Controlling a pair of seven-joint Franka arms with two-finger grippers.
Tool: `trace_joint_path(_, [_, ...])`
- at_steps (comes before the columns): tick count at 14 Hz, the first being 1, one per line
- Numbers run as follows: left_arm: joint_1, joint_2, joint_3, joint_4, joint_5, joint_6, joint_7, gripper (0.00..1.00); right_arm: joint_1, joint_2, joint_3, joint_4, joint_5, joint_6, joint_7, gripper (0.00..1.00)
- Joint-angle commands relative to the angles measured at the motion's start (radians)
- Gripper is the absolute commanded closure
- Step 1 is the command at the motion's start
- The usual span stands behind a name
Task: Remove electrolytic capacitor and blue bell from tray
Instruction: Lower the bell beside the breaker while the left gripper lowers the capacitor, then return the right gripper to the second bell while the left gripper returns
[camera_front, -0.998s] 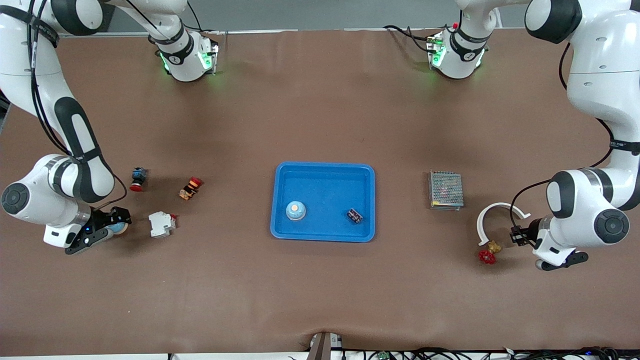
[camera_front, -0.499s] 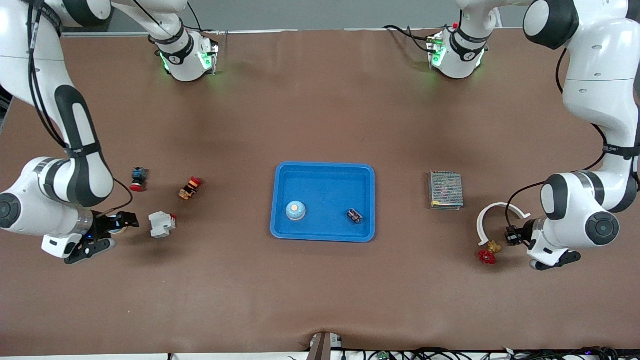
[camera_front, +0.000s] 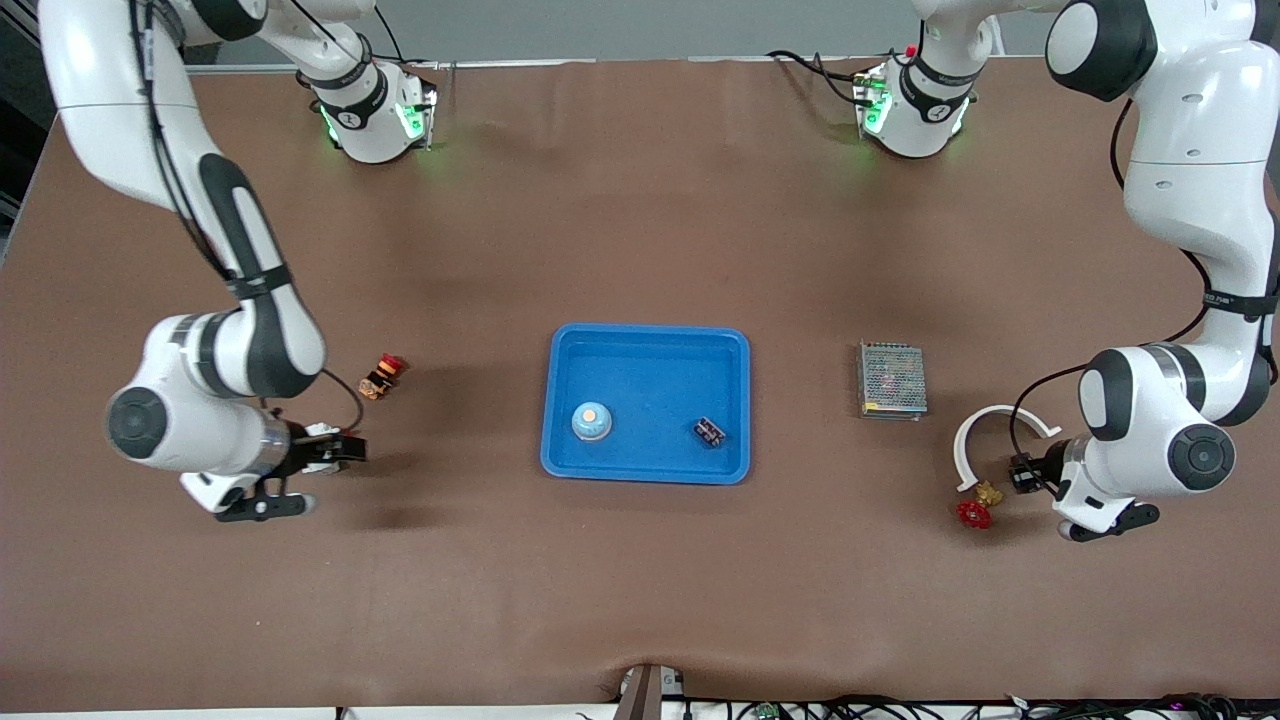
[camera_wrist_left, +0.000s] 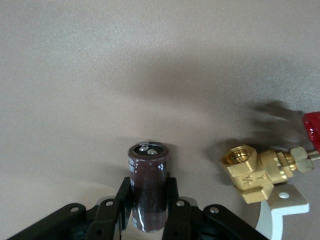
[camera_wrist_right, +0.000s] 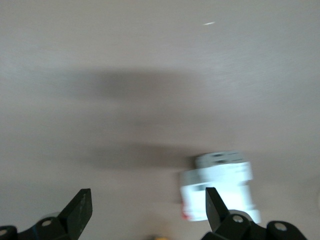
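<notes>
Gripping capacitor (camera_wrist_left: 147, 187), left end effector (camera_wrist_left: 148, 206), label unreadable, base hidden

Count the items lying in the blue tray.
2: a bell toward the right arm's end of the tray, and a small dark part toward the left arm's end. Nothing in the tray looks hidden.

Glossy white shells on both arms, rounded links, black bands at the joints, dark round caps on the elbow housings. Black cables clipped along the outer links. White bases lit green, each marked with a small round black badge. Left hand (camera_wrist_left: 149, 212): matte black fingers with small screw holes. Right hand (camera_wrist_right: 145, 212): matte black, angular fingertips, screw holes at the finger mounts.
</notes>
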Motion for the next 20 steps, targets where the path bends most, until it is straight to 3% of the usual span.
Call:
trace_joint_path(1, [-0.003,0.007,-0.002,0.016,0.027,0.005,-0.021,0.41,0.094,-0.055,-0.011,-0.045,0.02,0.003,0.258,0.0])
trace_joint_path(2, [-0.003,0.006,-0.002,0.016,0.027,0.005,-0.02,0.29,0.123,-0.065,-0.012,-0.055,0.02,0.002,0.358,0.0])
trace_joint_path(3, [-0.001,0.003,-0.002,0.016,0.027,0.005,-0.02,0.0,0.129,-0.079,-0.012,-0.088,0.02,0.02,0.438,0.0])
trace_joint_path(7, [-0.001,-0.023,-0.005,0.022,0.026,-0.002,-0.023,0.0,0.149,-0.081,-0.014,-0.102,0.016,0.037,0.46,0.0])
trace_joint_path(13, [0.002,-0.054,-0.011,0.024,0.015,-0.011,-0.044,0.0,0.324,-0.067,-0.016,-0.058,0.003,0.108,0.604,0.0])
trace_joint_path(18, [-0.001,-0.172,-0.022,0.024,0.012,-0.168,-0.084,0.0,0.427,0.057,-0.019,0.06,0.0,0.111,0.814,0.0])
trace_joint_path(20, [-0.001,-0.221,-0.063,0.027,0.012,-0.239,-0.159,0.0,0.43,0.091,-0.017,0.07,0.012,0.187,0.824,0.0])
